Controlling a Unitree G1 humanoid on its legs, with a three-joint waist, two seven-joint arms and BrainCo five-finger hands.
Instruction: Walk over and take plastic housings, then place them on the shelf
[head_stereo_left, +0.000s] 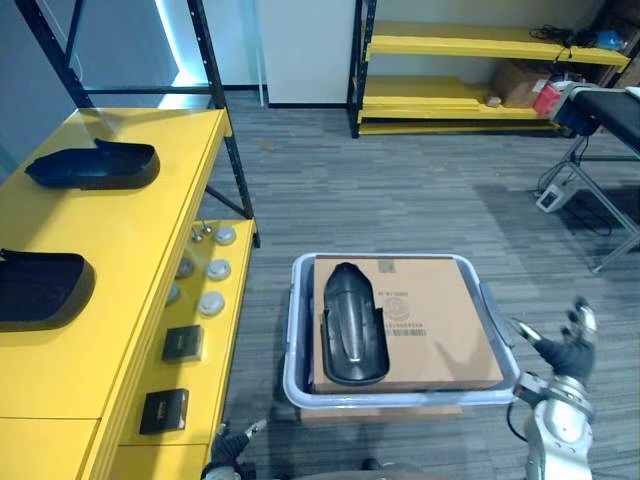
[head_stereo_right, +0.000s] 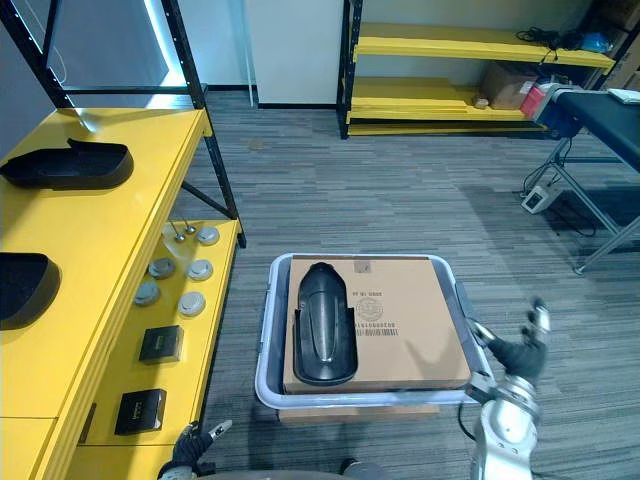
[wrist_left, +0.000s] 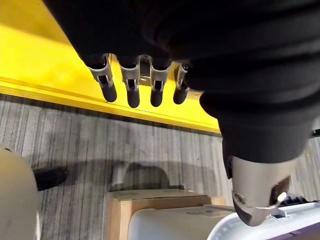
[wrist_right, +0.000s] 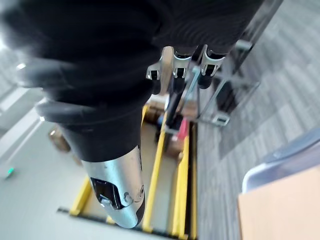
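A black plastic housing (head_stereo_left: 352, 322) lies lengthwise on the left part of a cardboard box (head_stereo_left: 430, 320), which sits inside a pale grey bin (head_stereo_left: 297, 300) on the floor in front of me. Two more black housings (head_stereo_left: 95, 165) (head_stereo_left: 40, 288) rest on the top of the yellow shelf (head_stereo_left: 130, 250) to my left. My right hand (head_stereo_left: 568, 352) hovers beside the bin's right rim, open, fingers (wrist_right: 175, 65) straight and holding nothing. My left hand (head_stereo_left: 232, 445) hangs low by the shelf's near end, left of the bin, open with straight fingers (wrist_left: 132, 85) and empty.
On the lower shelf level lie two small black boxes (head_stereo_left: 183, 343) (head_stereo_left: 164, 410) and several round white discs (head_stereo_left: 212, 285). A black rack upright (head_stereo_left: 225, 130) stands at the shelf corner. A yellow rack (head_stereo_left: 470, 60) lines the far wall; a folding table (head_stereo_left: 600, 130) stands at the right.
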